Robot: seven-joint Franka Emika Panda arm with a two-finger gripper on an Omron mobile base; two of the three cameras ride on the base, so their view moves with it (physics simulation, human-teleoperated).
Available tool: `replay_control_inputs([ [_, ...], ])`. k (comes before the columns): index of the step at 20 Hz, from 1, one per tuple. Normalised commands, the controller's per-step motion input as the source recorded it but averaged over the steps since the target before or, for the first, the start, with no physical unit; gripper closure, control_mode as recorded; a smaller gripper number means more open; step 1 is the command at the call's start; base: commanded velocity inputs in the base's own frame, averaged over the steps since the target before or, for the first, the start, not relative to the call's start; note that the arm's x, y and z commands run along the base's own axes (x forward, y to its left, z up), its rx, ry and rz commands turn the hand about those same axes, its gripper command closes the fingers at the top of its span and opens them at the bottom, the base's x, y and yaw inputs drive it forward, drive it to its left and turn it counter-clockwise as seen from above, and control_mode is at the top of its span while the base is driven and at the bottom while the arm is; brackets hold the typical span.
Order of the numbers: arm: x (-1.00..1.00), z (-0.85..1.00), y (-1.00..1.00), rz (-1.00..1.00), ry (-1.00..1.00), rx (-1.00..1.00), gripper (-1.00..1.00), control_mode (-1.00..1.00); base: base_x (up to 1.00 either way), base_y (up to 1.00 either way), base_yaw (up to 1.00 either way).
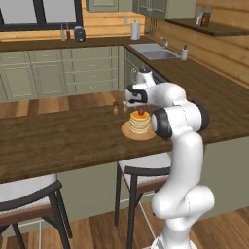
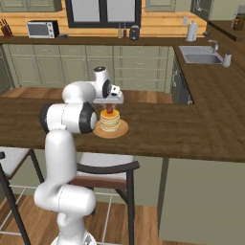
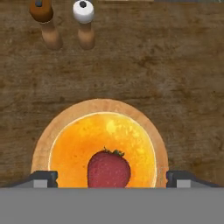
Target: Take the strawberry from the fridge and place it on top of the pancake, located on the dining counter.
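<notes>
The strawberry (image 3: 108, 168) lies on top of the golden pancake (image 3: 103, 146) stack, which sits on a round tan wooden plate (image 3: 43, 142) on the dark-brown dining counter (image 3: 175, 74). From the base cameras the red strawberry (image 1: 141, 111) (image 2: 109, 110) shows on the pancake (image 1: 139, 122) (image 2: 109, 121) just under my hand. My gripper (image 3: 111, 178) hangs straight above it, open, with one fingertip (image 3: 43, 178) far to each side of the berry and touching nothing. The fridge is out of view.
Two wooden shakers (image 3: 49, 24) (image 3: 84, 22) stand on the counter just beyond the plate, also seen as shakers (image 1: 115, 108). Black-framed stools (image 1: 141, 172) sit under the counter's near edge. A sink (image 1: 151, 51) lies on the far counter.
</notes>
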Motion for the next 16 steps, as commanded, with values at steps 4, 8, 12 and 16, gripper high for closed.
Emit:
replay_control_inputs([
  [4,-0.61,0.44,0.00,0.00,-0.03,-0.02,-1.00,-1.00,0.00,0.00,0.00],
  [8,-1.00,0.39,0.16,0.00,-0.03,0.00,-1.00,-1.00,0.00,0.00,0.00],
  [12,-1.00,0.27,0.05,0.00,-0.08,0.04,-1.00,-1.00,0.00,0.00,0.00],
  [16,-1.00,0.42,0.00,0.00,-0.04,0.06,-1.00,-1.00,0.00,0.00,0.00],
])
